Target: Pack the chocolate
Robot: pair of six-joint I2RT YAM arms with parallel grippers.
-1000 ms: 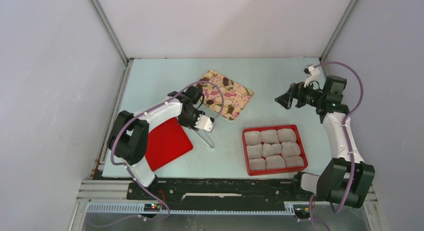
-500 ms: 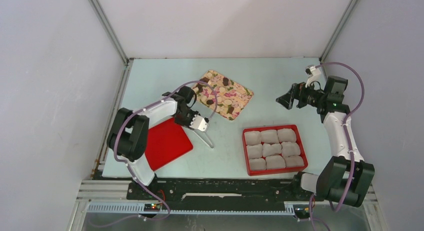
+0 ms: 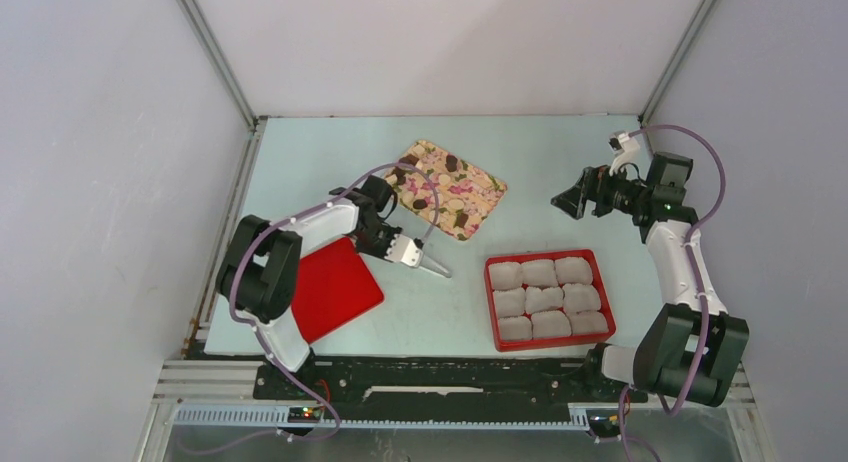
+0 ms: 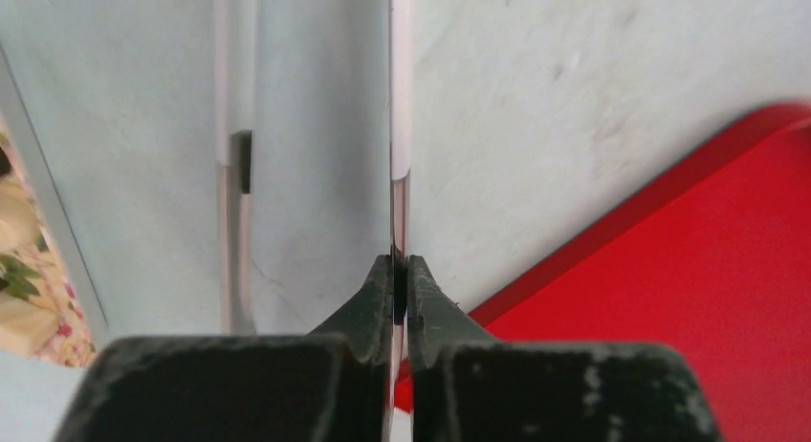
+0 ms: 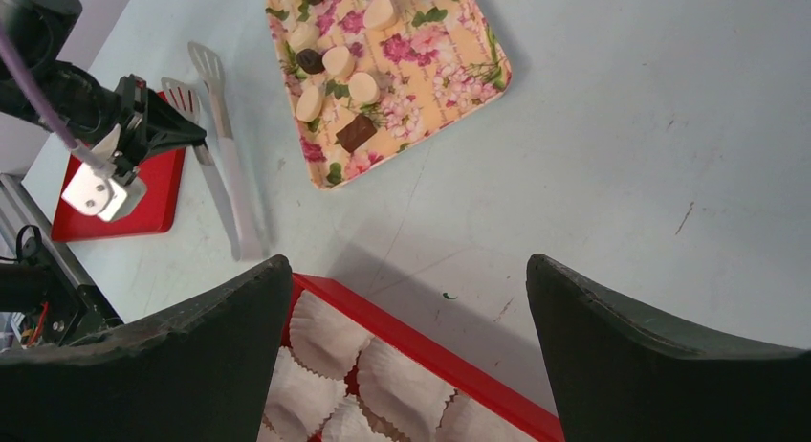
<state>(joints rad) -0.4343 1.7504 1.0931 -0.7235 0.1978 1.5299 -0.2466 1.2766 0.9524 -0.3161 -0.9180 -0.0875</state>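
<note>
The chocolate (image 5: 337,61) lies on the floral tray (image 5: 475,74) — dark and cream lumps that our right wrist view resolves and the top view barely does. The left gripper (image 4: 402,281) pinches the tongs (image 5: 230,174), seemingly by one blade — we see the right gripper (image 5: 404,270) gaping, holding nothing.
</note>
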